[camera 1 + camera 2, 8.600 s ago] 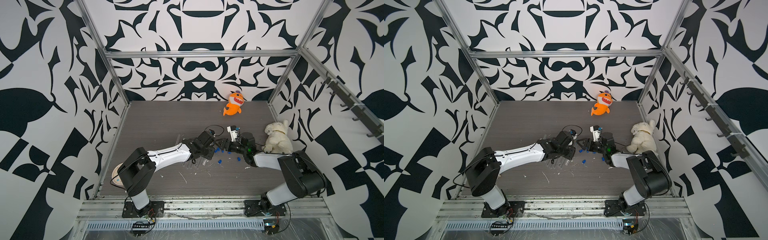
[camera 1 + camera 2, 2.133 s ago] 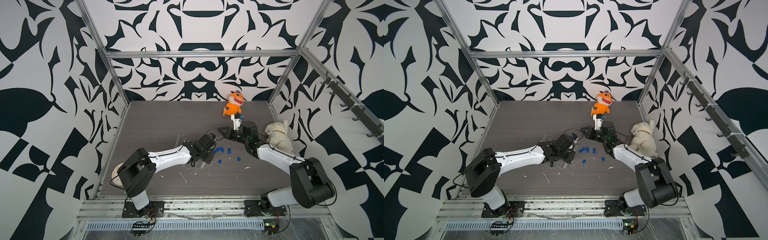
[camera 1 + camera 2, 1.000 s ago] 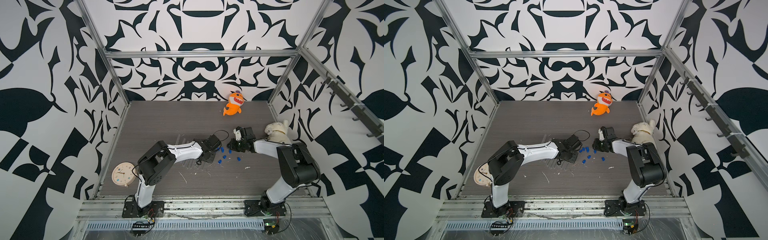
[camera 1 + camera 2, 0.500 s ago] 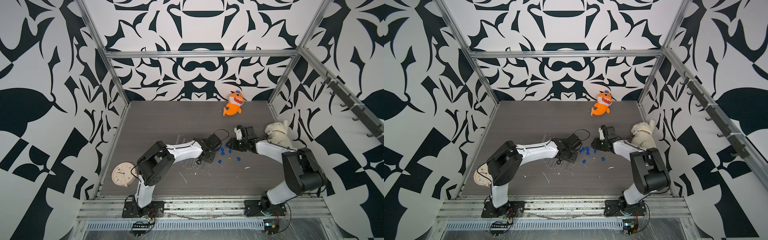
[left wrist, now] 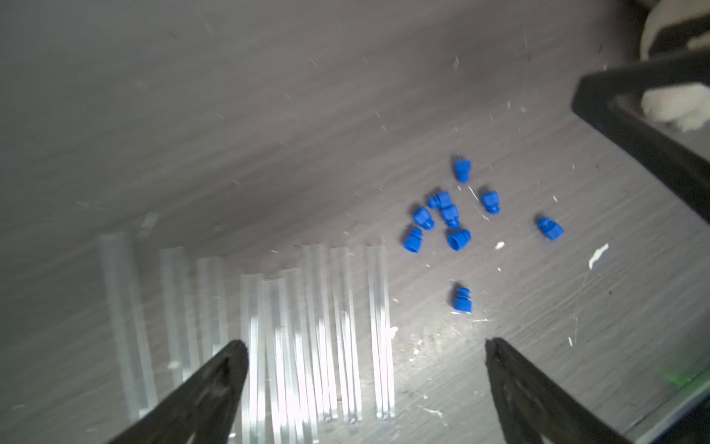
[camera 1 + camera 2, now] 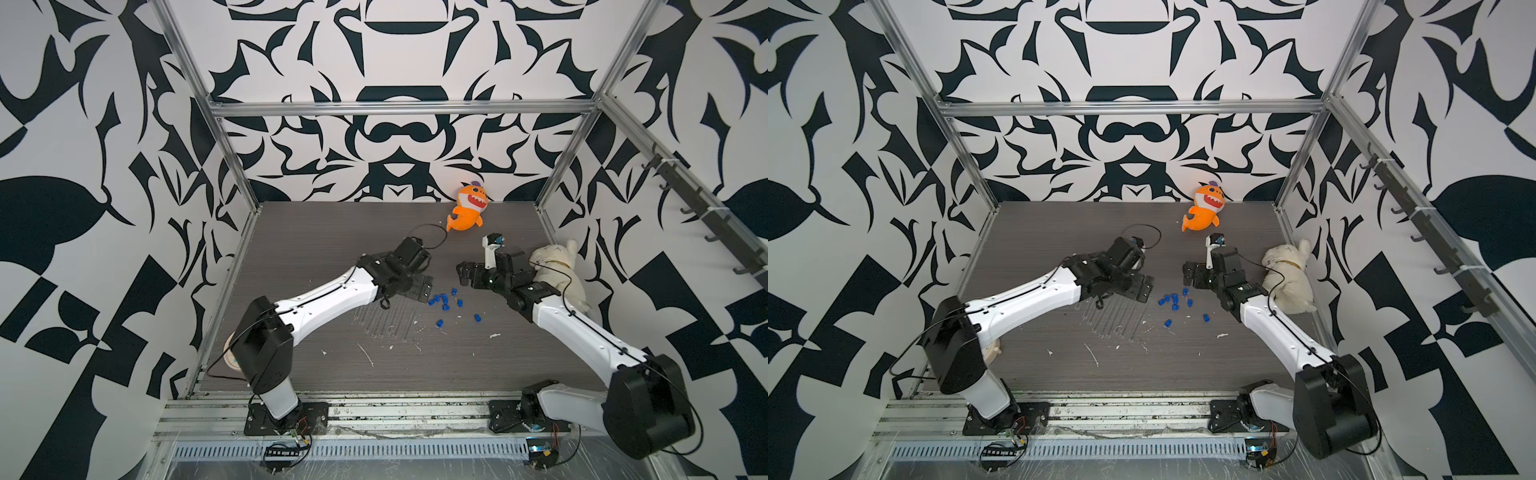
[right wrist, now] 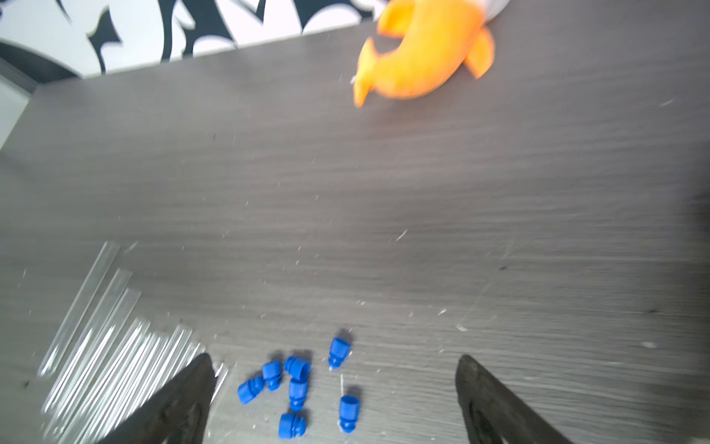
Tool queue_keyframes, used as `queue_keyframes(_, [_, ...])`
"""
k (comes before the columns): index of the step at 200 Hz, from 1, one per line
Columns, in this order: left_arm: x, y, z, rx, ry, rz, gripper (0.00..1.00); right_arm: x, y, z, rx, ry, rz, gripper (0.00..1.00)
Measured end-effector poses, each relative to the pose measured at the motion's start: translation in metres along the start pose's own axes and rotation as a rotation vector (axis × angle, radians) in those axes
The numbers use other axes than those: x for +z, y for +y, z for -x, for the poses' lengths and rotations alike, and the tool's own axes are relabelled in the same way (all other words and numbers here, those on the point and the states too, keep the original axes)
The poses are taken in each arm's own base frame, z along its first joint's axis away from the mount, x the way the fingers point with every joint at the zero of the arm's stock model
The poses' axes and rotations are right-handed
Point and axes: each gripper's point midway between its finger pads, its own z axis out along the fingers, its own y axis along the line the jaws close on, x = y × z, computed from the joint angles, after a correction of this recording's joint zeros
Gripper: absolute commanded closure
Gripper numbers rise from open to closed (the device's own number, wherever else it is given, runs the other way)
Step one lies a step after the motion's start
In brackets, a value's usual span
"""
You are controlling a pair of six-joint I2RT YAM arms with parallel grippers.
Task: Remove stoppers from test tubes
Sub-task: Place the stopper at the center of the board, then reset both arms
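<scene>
Containers: about nine long, thin, clear test tubes (image 5: 307, 326) lie side by side in a rough row on the dark grey wood-grain surface (image 6: 332, 232). Their mouths are open and the walls read clear through. What is inside cannot be made out.

Nine tiny bright blue plastic stoppers (image 5: 449, 215) lie loose on the surface just beside the row. Seven are clustered and two stray a little apart.

The left hand (image 5: 365, 344) is spread wide with nothing between its fingers, above the tubes' open ends. The right hand (image 7: 334, 358) is equally wide and empty, by the stopper cluster.

View differences:
- The left wrist view shows all nine stoppers.
- The right wrist view shows only seven, but takes in the orange plush shark (image 7: 422, 57) near the back wall.
- Both top views add a white plush animal (image 6: 557, 266) beside the right arm and a pale round disc (image 6: 230, 353) part-hidden behind the left arm's base.
- The tubes are faint in the top views and plain, though blurred, in the wrist views.
</scene>
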Motion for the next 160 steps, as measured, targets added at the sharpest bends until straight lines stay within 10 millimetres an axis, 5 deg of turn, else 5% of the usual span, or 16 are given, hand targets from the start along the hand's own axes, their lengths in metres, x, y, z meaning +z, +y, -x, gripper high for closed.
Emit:
queue_keyframes(31, [-0.045,0.07,0.038,-0.094,-0.177,0.107,0.0,-0.028,-0.013,0.017,-0.03,-0.139,-0.057,0.0])
queue_keyframes(53, [-0.069,0.14,0.052,-0.224,-0.307,0.227,0.0,-0.045,-0.029,0.022,-0.042,-0.254,-0.122,0.0])
queue_keyframes(81, [-0.077,0.229,0.041,-0.395,-0.384,0.391,0.0,-0.032,-0.057,0.006,-0.066,-0.267,-0.146,0.0])
queue_keyframes(107, [-0.064,0.298,0.003,-0.495,-0.367,0.557,0.0,-0.013,-0.075,-0.021,-0.114,-0.211,-0.128,0.0])
queue_keyframes(160, [-0.012,0.336,-0.058,-0.418,-0.281,0.72,0.01,0.018,-0.088,-0.035,-0.168,-0.214,-0.125,0.0])
